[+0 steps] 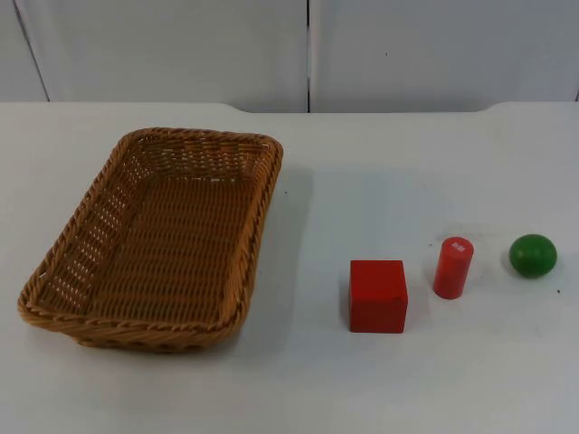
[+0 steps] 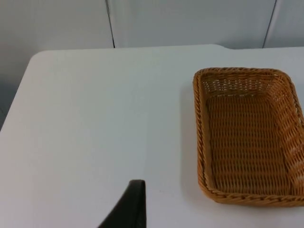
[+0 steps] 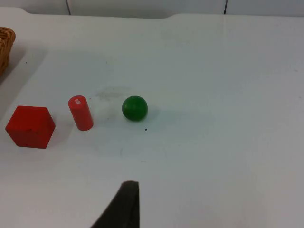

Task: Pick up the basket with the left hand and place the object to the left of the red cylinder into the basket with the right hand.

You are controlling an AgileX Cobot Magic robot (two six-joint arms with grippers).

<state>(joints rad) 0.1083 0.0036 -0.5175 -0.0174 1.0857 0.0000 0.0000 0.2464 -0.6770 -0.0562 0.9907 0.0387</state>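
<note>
A brown wicker basket (image 1: 86, 240) rests empty on the left half of the white table, its long side running front to back. A red cube (image 1: 378, 296) sits right of it, directly left of an upright red cylinder (image 1: 453, 268). My left gripper (image 2: 130, 206) hangs over bare table beside the basket (image 2: 197, 123), well apart from its rim. My right gripper (image 3: 124, 204) hovers over the table, some way in front of the cube (image 3: 30, 126) and the cylinder (image 3: 80, 113). Neither holds anything that I can see.
A green ball (image 1: 532, 255) lies just right of the cylinder, a small gap between them; the ball (image 3: 135, 108) also appears in the right wrist view. The grey partition wall (image 1: 308, 50) closes the table's far edge. A corner of the basket (image 3: 5, 47) is near the cube.
</note>
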